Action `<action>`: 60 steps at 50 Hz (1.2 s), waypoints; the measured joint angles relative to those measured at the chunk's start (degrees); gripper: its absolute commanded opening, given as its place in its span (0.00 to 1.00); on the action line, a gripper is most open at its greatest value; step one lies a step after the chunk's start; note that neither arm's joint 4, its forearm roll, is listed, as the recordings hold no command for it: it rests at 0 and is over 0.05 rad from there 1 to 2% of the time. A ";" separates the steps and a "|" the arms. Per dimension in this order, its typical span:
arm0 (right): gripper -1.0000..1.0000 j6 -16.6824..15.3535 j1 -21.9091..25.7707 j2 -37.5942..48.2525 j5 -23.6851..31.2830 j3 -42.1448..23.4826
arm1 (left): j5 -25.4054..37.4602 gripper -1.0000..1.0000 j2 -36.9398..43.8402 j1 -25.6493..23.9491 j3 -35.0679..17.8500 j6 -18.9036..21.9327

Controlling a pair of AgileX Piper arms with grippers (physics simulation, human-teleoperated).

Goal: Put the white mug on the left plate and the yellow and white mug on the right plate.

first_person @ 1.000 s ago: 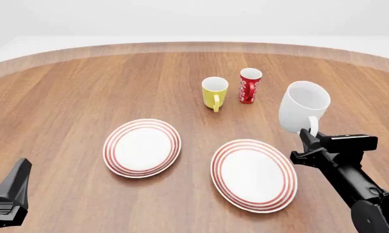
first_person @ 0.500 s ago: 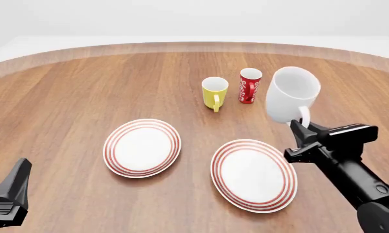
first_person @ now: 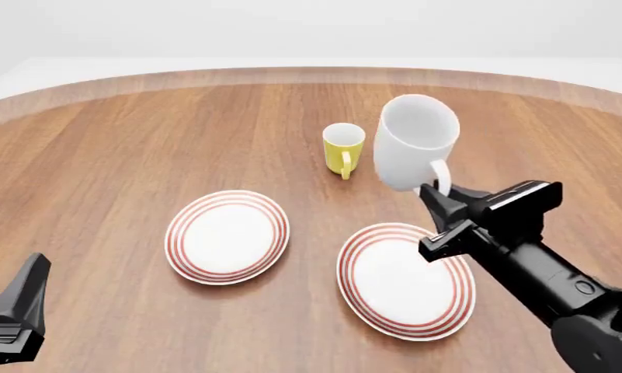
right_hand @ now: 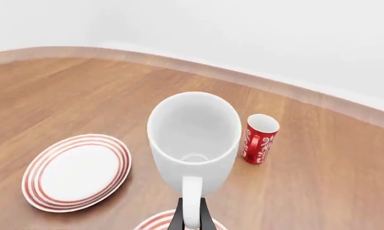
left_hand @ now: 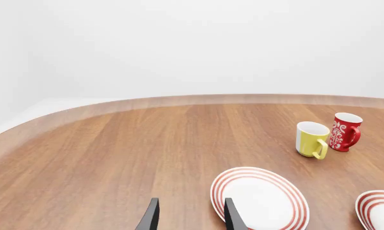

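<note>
Two ringed plates lie on the wooden table (first_person: 134, 140), and I'm placing everything relative to the right plate (first_person: 406, 280). My right gripper (first_person: 440, 211) is clamped on the loop handle of the white mug (first_person: 415, 141), fingers pinched tight on either side of it in the right wrist cam. That mug is off the table, upright w/ a slight tilt, mouth up, and in the front cam it hangs above the far rim of the right plate, not resting on anything. The yellow and white mug (first_person: 343, 148) stands upright on the table beyond the right plate and a bit to its left, handle turned toward the arms' side, clear of both plates. A red cup w/ white pattern (right_hand: 260, 138) sits just beside the yellow mug; the front cam hides it behind the lifted white mug, but both wrist cams show it standing. Left wrist cam shows it has a handle. The left plate (first_person: 227, 235) is to the left of the right plate, near it but w/ a strip of bare wood between them, nothing on it. Right plate also carries nothing. Left gripper (left_hand: 189, 221) sits well to the left of the left plate, low at the near edge of the scene, fingers parted w/ only table between them, holding nothing.
</note>
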 measured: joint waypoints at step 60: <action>0.00 0.96 16.47 21.41 0.24 -19.67 | 0.00 1.00 0.00 0.00 0.00 0.00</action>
